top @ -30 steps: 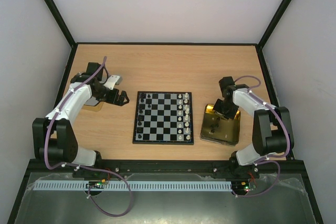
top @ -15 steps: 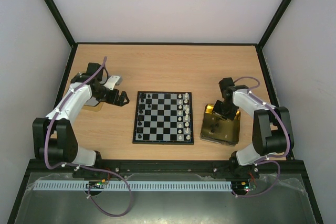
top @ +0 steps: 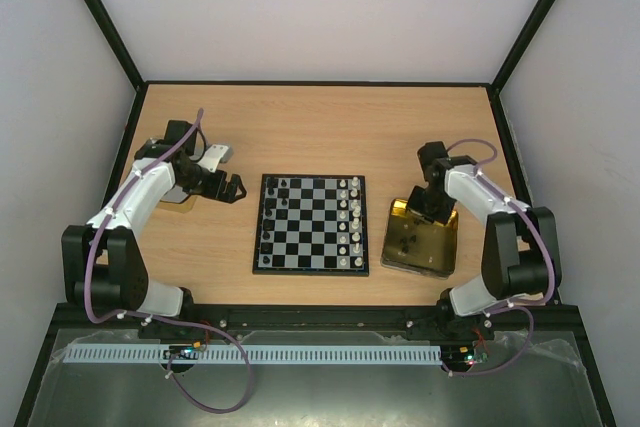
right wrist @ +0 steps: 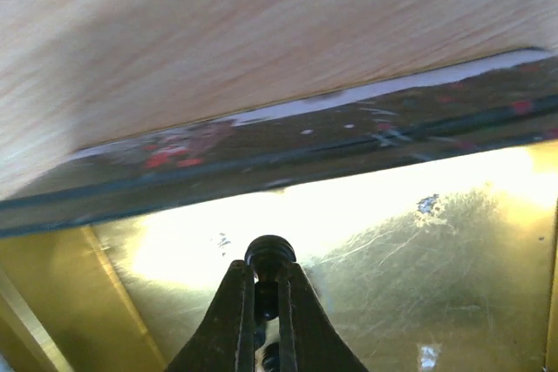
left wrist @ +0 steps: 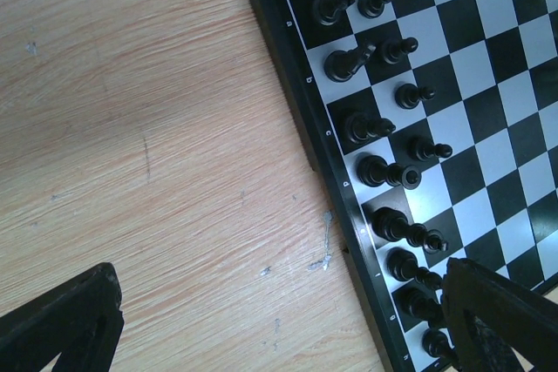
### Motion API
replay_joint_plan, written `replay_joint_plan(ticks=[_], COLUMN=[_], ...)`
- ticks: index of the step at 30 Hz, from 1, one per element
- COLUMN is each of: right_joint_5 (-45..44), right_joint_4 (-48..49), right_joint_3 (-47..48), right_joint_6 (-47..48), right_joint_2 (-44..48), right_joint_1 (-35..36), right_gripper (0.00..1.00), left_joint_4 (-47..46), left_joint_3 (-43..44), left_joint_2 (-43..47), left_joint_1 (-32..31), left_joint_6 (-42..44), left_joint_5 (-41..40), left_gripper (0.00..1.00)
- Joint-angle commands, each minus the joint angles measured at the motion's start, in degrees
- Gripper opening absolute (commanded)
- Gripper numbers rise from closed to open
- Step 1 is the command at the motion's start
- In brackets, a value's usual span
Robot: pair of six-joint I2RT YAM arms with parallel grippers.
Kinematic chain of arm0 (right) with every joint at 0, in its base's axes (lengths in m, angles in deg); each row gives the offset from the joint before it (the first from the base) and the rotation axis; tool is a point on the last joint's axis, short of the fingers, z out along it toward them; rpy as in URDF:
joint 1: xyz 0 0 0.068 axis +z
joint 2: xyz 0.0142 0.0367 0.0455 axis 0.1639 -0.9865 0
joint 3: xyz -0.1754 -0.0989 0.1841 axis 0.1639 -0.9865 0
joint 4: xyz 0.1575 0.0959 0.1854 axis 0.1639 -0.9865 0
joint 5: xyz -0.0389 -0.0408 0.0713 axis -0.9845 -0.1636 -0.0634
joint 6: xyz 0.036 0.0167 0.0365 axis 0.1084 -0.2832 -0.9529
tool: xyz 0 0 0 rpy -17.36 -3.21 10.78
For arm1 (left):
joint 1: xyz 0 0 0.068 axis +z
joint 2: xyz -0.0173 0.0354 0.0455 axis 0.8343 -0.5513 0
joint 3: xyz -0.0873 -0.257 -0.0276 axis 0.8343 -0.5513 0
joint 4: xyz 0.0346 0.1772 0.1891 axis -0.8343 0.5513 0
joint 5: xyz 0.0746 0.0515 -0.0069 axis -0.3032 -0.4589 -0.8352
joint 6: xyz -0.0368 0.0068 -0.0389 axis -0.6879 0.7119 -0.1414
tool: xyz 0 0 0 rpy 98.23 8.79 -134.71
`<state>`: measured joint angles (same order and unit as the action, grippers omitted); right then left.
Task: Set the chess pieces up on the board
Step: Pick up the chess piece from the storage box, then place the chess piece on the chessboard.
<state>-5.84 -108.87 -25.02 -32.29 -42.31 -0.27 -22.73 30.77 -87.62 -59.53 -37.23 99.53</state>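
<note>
Right hand (right wrist: 266, 283) pinches black piece (right wrist: 268, 253) over gold tin (right wrist: 418, 250).

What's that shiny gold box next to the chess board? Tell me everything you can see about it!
The gold tin is a shallow square tray of shiny, mirror-like metal with a low raised rim; up close its floor looks scratched. It lies flat on the wooden table, just right of the board, a thin gap between them. A few tiny dark chess pieces seem to lie inside. The right pincer hangs over its far end, shut on one black piece.
</note>
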Motion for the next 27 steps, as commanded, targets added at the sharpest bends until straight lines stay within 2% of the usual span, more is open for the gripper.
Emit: replay_joint_plan(ticks=[1, 5, 9, 15, 19, 21, 27], right_joint_5=[-1.94, -2.24, -0.65, 4.05, 3.68, 3.63, 6.71], right_joint_4=[-5.96, -9.3, -10.93, -6.86, -8.7, -9.98, -9.5], right_joint_3=[4.78, 13.21, 21.69, 29.12, 38.26, 43.05, 48.66], right_joint_6=[-2.1, -5.43, -8.4, -11.81, -9.8, -7.99, -6.6], right_joint_2=[4.78, 4.94, 0.65, -8.89, -19.12, -23.56, -31.78], right_joint_1=[4.7, 9.8, 18.01, 29.47, 37.32, 39.72, 43.07], right_gripper=[0.02, 0.02, 0.02, 0.02, 0.02, 0.02, 0.02], left_joint_4=[-0.14, -0.36, -0.54, -1.1, -1.37, -1.5, -1.68], left_joint_3=[-0.98, -1.08, -1.21, -1.58, -1.76, -1.83, -1.98], left_joint_2=[1.34, 1.41, 1.43, 2.4, 3.05, 3.34, 3.98], left_joint_1=[-0.18, -0.18, -0.14, 0.15, 0.26, 0.26, 0.35], left_joint_6=[0.27, 0.33, 0.05, -0.21, -0.42, -0.47, -0.59], left_joint_5=[0.7, 0.78, 0.67, 0.02, -0.7, -0.94, -1.23], left_gripper=[0.99, 0.99, 0.99, 0.99, 0.99, 0.99, 0.99])
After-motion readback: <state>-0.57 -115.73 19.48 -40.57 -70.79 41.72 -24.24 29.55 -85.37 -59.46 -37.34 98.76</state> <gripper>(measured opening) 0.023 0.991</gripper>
